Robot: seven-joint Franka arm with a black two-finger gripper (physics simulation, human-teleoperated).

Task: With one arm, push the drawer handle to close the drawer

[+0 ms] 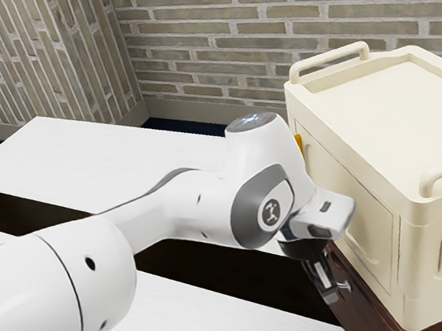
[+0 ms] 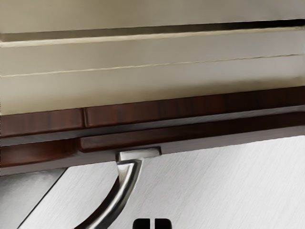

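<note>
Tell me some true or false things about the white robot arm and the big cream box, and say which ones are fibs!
1. The big cream box sits on a dark red-brown wooden cabinet. True.
2. The black end effector is close to the curved silver metal handle. True.
3. The handle is made of yellow rope. False: it is silver metal.
4. The box has no rails on top. False: it has raised cream rails.
5. The wall behind the box is brick. True.
6. The jointed robot arm is bright green. False: it is white with grey parts.
</note>
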